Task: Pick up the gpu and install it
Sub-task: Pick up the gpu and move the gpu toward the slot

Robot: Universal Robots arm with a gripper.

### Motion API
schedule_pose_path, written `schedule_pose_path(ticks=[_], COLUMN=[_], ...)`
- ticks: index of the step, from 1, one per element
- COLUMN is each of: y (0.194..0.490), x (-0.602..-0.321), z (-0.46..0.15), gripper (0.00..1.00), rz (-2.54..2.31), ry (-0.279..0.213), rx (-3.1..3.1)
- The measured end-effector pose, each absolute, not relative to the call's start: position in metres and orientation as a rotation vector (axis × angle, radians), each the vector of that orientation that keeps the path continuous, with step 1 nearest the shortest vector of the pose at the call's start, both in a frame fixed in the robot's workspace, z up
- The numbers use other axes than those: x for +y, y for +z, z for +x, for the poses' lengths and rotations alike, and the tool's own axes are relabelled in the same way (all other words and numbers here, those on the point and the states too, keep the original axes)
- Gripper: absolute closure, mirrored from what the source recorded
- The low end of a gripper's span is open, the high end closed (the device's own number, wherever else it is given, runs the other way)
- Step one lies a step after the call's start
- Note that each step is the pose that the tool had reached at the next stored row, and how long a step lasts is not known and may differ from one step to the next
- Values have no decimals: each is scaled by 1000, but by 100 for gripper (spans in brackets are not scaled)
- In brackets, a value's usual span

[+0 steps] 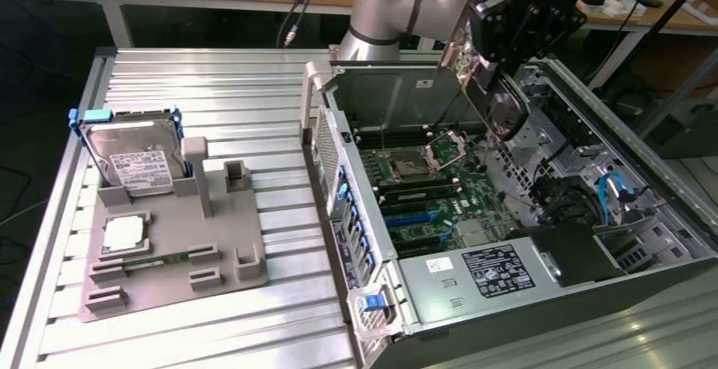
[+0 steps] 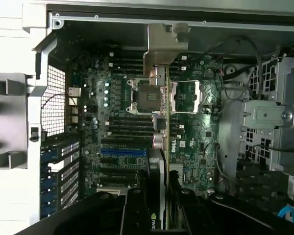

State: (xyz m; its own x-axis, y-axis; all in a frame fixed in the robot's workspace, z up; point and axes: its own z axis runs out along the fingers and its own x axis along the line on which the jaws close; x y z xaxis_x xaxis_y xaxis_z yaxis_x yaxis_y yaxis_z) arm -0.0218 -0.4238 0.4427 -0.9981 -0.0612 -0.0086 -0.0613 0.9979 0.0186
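My gripper (image 1: 496, 66) hangs over the open computer case (image 1: 336, 218), above the far end of the motherboard (image 1: 432, 197), and is shut on the gpu (image 1: 503, 104). The card is dark and flat and hangs on edge from the fingers, tilted slightly, clear of the board. In the wrist view the gpu (image 2: 161, 142) is seen edge-on, running out from between the black fingers (image 2: 136, 210). Its silvery end bracket (image 2: 164, 44) lies toward the case's far wall, and its body crosses over the processor socket (image 2: 147, 95). The blue expansion slots (image 2: 122, 152) sit beside the card's line.
A grey fixture (image 1: 168, 251) on the ribbed metal table (image 1: 202, 83) holds a hard drive (image 1: 134, 159) in a blue frame, a processor chip (image 1: 124, 232) and a memory stick (image 1: 151, 260). Inside the case are a power supply (image 1: 493, 272), cables (image 1: 611, 192) and drive cages (image 2: 272, 117).
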Motion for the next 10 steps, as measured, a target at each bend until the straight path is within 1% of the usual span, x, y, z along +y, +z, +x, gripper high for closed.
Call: schedule_pose_path(ticks=[5, 10], y=[442, 440], x=[-424, -424], z=[-18, -15], gripper=[73, 73], rz=[-222, -162], ry=[30, 30], rx=[3126, 3130])
